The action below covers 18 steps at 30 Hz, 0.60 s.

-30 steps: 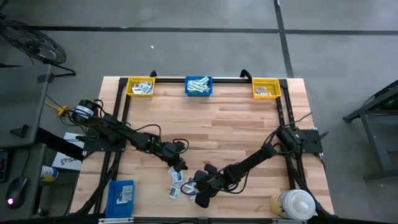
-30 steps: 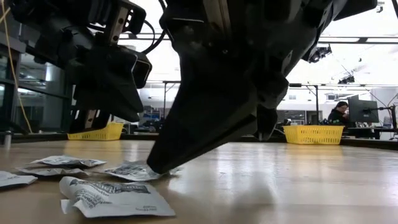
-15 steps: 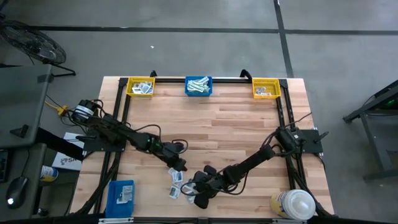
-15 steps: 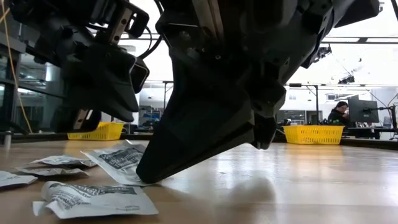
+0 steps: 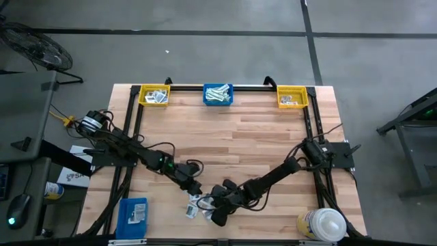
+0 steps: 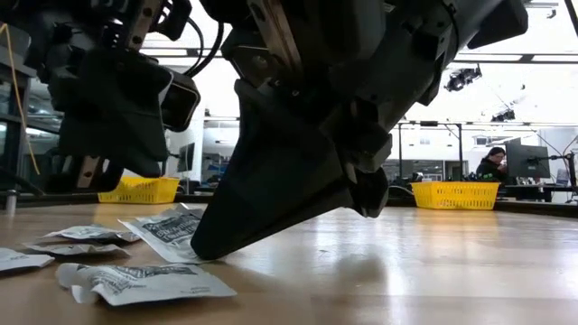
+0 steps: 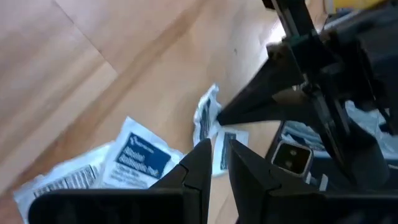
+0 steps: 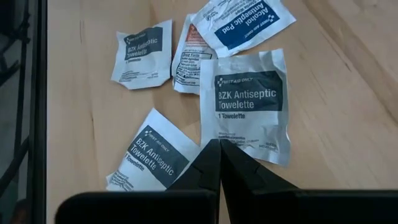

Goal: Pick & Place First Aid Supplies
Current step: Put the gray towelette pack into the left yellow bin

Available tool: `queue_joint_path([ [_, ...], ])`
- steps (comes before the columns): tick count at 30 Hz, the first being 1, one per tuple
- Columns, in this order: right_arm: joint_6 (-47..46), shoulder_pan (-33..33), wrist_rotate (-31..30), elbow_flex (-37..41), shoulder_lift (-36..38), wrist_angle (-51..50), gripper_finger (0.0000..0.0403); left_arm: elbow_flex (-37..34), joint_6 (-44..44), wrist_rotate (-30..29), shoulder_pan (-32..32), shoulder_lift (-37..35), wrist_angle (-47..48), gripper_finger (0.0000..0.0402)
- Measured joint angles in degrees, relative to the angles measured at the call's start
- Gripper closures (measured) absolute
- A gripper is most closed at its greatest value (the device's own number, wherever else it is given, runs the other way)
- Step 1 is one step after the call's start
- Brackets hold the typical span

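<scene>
Grey concrete floor point(image 5: 225, 41), bright ceiling strip lights point(image 6: 506, 58), seated person point(image 6: 493, 163) at monitor point(image 6: 526, 162)

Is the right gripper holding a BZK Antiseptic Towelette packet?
Yes, the right gripper is pinched shut on the lower edge of the BZK Antiseptic Towelette packet.

Both arms matte black, jointed segments. Left arm point(image 5: 130, 145): loose black cable loops, yellow-and-white fitting at frame's left edge. Right arm point(image 5: 273, 179): boxy black base, centre right. Fingers point(image 8: 211, 163) taper to wedges; possibly a screw head, low view.
</scene>
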State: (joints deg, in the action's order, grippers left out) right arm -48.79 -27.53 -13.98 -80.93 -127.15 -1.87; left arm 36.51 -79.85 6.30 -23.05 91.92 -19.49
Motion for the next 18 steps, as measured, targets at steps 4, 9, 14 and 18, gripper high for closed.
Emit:
queue_joint_path([
  [4, 0.34, 0.0, 0.13, 0.04, -0.02, 0.17, 0.0403, 0.0, 0.02, -2.1, 0.13, 0.15, 0.16, 0.0348],
  [9, 0.46, 0.02, 0.48, 0.04, -0.02, 0.18, 0.0403, 0.39, 0.02, -1.26, 0.12, 3.24, -0.5, 0.0348],
  [14, 0.62, 0.04, 0.79, 0.07, -0.02, 0.46, 0.0403, 2.04, 0.47, 0.0, 0.13, 6.52, -0.51, 0.0339],
  [18, 0.85, 0.04, 1.22, 0.09, -0.03, 0.83, 0.0403, 2.57, 1.12, -1.82, 0.15, 6.7, -0.5, 0.0298],
])
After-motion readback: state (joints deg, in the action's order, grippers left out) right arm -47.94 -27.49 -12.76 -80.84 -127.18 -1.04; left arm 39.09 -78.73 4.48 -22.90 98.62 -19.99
